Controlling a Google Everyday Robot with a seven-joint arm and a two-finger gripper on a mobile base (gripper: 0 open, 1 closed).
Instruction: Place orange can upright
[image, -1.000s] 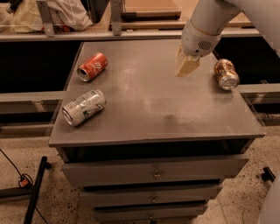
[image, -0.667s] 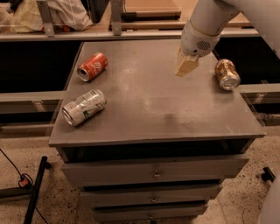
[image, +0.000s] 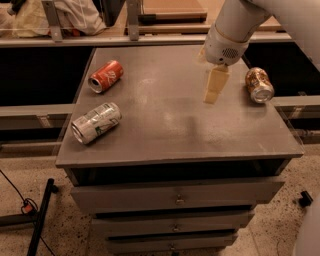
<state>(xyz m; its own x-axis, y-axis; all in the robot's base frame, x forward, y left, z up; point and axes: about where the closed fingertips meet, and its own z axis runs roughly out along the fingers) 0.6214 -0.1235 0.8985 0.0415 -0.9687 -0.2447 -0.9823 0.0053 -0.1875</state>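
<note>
The orange can (image: 259, 84) lies on its side near the right edge of the grey cabinet top (image: 170, 125), its silver end facing the front. My gripper (image: 214, 89) hangs from the white arm above the right half of the top, a little left of the can and apart from it. It holds nothing that I can see.
A red can (image: 105, 76) lies on its side at the back left. A silver-white can with green marks (image: 96, 122) lies on its side at the front left. Drawers (image: 175, 197) sit below the top. A shelf rail (image: 150, 37) runs behind.
The gripper has shifted very slightly; the cans have not moved.
</note>
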